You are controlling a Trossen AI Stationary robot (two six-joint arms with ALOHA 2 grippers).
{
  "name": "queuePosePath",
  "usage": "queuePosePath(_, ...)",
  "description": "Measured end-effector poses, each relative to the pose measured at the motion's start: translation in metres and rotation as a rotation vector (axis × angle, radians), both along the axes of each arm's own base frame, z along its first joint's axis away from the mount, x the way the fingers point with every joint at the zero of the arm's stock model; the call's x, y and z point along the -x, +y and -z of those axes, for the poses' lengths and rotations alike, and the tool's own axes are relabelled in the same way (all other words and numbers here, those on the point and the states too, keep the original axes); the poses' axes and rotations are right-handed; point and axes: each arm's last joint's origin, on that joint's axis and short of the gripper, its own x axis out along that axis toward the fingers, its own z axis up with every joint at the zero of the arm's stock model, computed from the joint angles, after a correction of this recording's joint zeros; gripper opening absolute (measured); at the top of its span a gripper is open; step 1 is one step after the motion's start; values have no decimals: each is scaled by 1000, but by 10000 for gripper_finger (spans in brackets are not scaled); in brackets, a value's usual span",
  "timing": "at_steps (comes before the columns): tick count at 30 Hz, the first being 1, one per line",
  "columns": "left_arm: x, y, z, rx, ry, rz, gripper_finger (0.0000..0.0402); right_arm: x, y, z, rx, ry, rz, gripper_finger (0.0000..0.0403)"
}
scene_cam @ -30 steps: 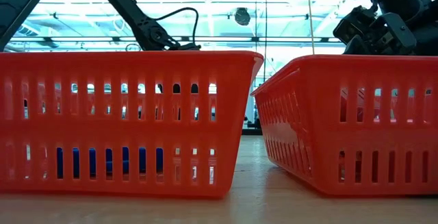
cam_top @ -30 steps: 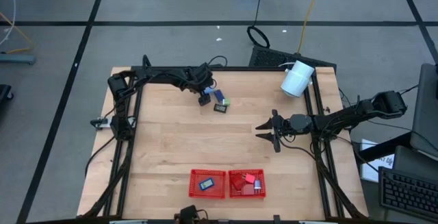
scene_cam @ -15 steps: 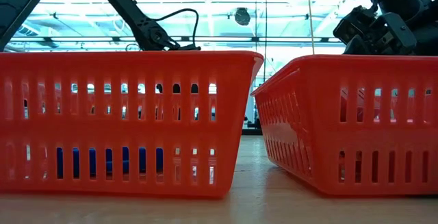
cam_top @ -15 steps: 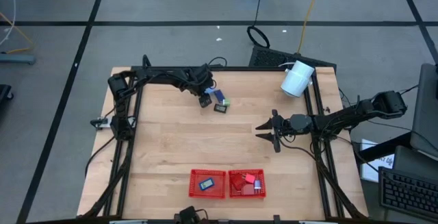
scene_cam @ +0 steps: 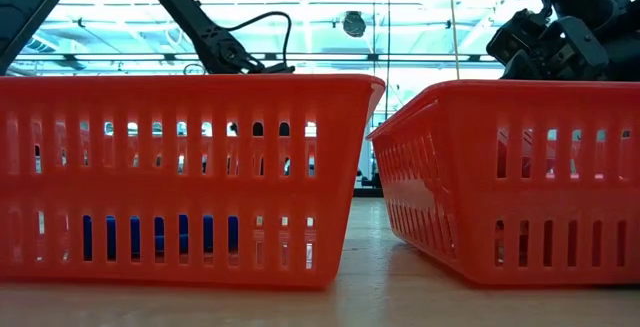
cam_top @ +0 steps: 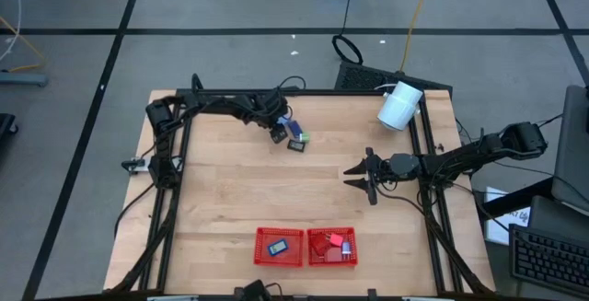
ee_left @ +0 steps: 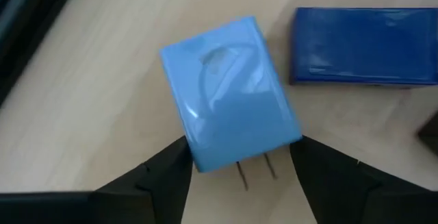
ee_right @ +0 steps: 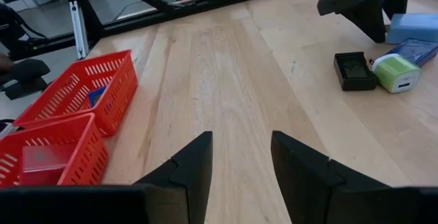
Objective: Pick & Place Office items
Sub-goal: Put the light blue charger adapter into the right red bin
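Observation:
In the left wrist view a light blue plug block lies flat on the wood with its two metal prongs toward my left gripper. That gripper is open, one finger on each side of the block's prong end. A dark blue piece lies just beyond the block. In the high view my left gripper is near the table's far edge, beside a black piece and a green one. My right gripper hangs open over bare wood right of centre. My left gripper has its fingertips right against the two sides of the light blue block's prong end. It comes level along the table. The block lies flat on the wood. Whether the fingers touch it, I cannot tell.
Two red mesh trays stand at the near edge. The left one holds a blue piece, the right one red pieces. A white cylinder lies at the far right corner. Bare wood fills the table's middle.

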Motion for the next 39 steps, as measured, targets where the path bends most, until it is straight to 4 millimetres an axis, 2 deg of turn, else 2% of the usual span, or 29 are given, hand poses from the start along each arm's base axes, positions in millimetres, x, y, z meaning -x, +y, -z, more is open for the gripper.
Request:
queuePosePath(4, -3, -5, 0, 19, -13, -23, 222, 0, 0, 1, -17, 10, 5, 139)
queuePosePath(7, -3, -5, 0, 31, -20, -48, 222, 0, 0, 1, -16, 14, 5, 139)
queuePosePath(11, -1, -4, 0, 69, -40, -129, 253, 0, 0, 1, -16, 15, 5, 139)
queuePosePath(19, -6, -10, 0, 111, -74, -176, 323, 0, 0, 1, -16, 16, 5, 139)
queuePosePath(24, -11, -11, -3, 19, -100, -214, 344, 0, 0, 1, -16, 16, 5, 139)
queuePosePath(28, -13, -10, -5, -83, -88, -255, 344, 0, 0, 1, -16, 16, 5, 139)
queuePosePath(36, -14, -11, -5, -47, -119, -286, 324, 0, 0, 1, -16, 15, 5, 139)
queuePosePath(39, -16, -11, 0, -47, -117, -285, 314, 0, 0, 1, -16, 15, 5, 139)
